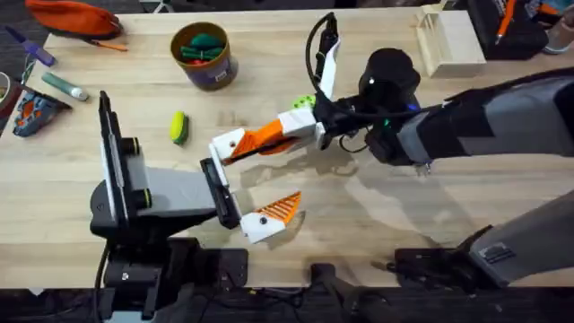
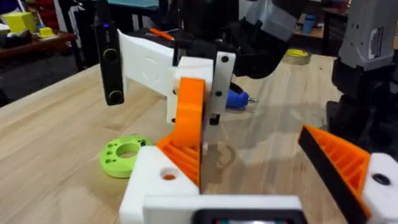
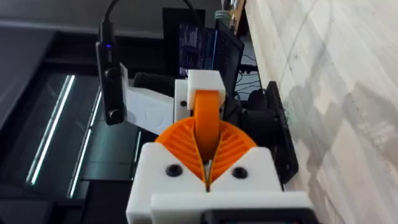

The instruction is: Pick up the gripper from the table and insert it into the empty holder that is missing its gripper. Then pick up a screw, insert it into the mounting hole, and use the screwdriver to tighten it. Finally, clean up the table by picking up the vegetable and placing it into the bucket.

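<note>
I see my right gripper (image 1: 235, 146) pinched narrow on the left one's upper finger (image 1: 260, 136), my left gripper (image 1: 256, 175) spread wide, the screwdriver (image 2: 236, 98) mostly hidden behind them, and the vegetable (image 1: 178, 126) near the bucket (image 1: 204, 56).

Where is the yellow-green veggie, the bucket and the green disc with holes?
vegetable (image 1: 178, 127), overhead view, middle of its body.
bucket (image 1: 215, 72), overhead view, its label band.
green disc (image 2: 121, 157), left wrist view, its flat top.
</note>
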You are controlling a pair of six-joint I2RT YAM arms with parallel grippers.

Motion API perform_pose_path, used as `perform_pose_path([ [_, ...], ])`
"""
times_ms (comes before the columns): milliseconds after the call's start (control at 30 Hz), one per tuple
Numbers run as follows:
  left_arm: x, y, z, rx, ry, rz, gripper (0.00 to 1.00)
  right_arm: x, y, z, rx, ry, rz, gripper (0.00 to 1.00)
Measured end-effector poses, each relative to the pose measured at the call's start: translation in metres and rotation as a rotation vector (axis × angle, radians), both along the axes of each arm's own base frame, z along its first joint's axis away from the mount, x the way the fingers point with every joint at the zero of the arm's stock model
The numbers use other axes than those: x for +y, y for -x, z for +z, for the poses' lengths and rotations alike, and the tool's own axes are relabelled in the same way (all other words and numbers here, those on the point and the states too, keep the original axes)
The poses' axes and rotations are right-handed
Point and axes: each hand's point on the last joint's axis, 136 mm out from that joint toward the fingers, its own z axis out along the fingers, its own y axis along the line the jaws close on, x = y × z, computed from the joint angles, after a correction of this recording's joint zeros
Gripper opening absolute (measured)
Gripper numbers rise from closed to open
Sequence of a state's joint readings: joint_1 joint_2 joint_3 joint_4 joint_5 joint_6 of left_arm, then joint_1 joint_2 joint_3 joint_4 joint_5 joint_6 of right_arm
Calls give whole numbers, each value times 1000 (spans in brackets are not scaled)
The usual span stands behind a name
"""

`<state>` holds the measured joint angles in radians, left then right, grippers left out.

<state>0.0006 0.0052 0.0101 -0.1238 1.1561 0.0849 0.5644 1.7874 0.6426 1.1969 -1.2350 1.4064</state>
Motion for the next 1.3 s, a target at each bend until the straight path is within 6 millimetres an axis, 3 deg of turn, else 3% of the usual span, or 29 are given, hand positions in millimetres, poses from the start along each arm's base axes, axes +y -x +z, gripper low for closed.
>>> perform_pose_path([
  [1300, 0, 0, 0, 0, 0, 1, 986, 1, -2, 0, -51, -13, -13, 8],
])
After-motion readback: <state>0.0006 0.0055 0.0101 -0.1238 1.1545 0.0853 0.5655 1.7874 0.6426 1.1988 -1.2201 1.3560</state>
